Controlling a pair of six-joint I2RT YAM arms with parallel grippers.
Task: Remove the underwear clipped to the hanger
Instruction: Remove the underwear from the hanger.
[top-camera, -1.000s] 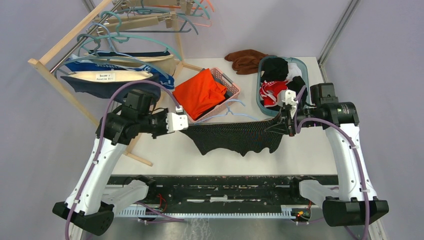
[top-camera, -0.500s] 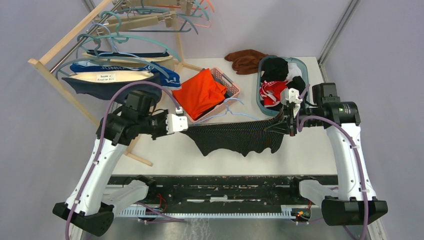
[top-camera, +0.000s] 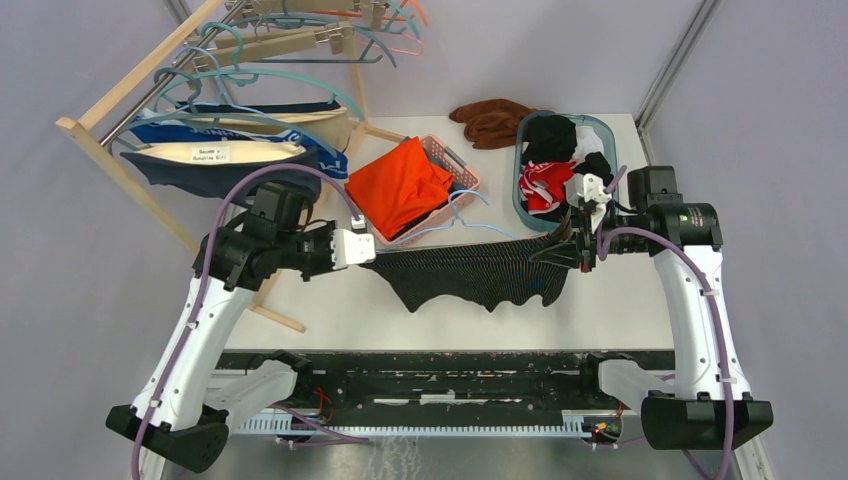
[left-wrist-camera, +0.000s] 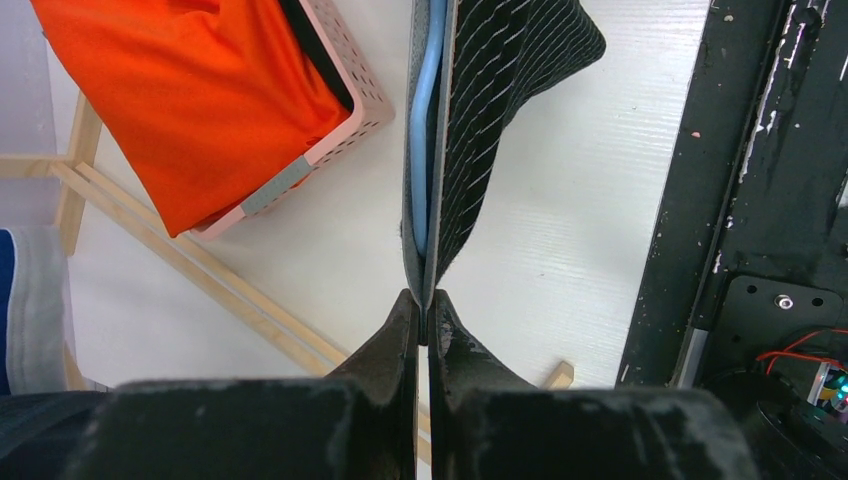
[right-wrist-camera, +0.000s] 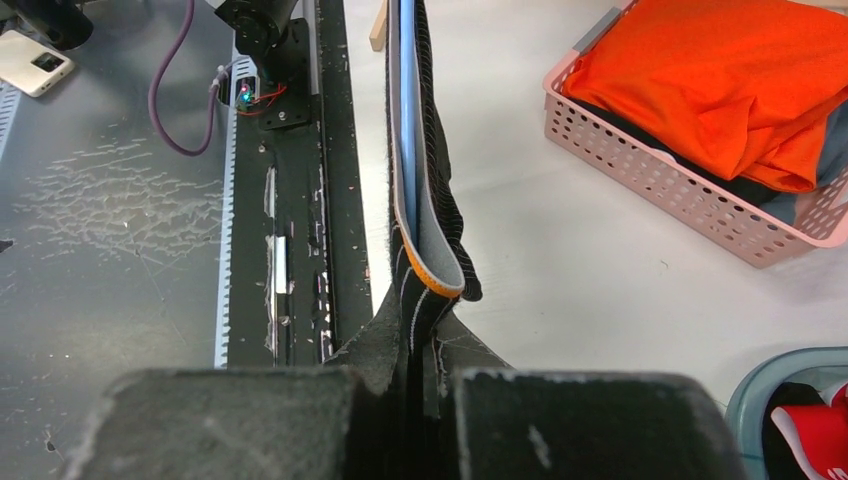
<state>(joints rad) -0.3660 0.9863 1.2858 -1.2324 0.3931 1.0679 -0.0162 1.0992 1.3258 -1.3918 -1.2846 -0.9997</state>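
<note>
A pair of dark striped underwear (top-camera: 465, 272) hangs stretched across the middle of the top view, above the white table (top-camera: 340, 305), with a light blue hanger (left-wrist-camera: 421, 150) running along its upper edge. The left gripper (top-camera: 362, 245) pinches its left corner, jaws pressed tight on the fabric. The right gripper (top-camera: 572, 245) is clamped the same way on the right corner. Behind it at centre, a pink basket (top-camera: 458, 168) holds an orange garment (top-camera: 400, 185), and a blue-grey tub (top-camera: 519, 195) of clothes sits to the right. In the upper left, more briefs (top-camera: 215, 152) hang on a wooden rack (top-camera: 130, 75). A brown cloth (top-camera: 492, 120) lies at top centre.
</note>
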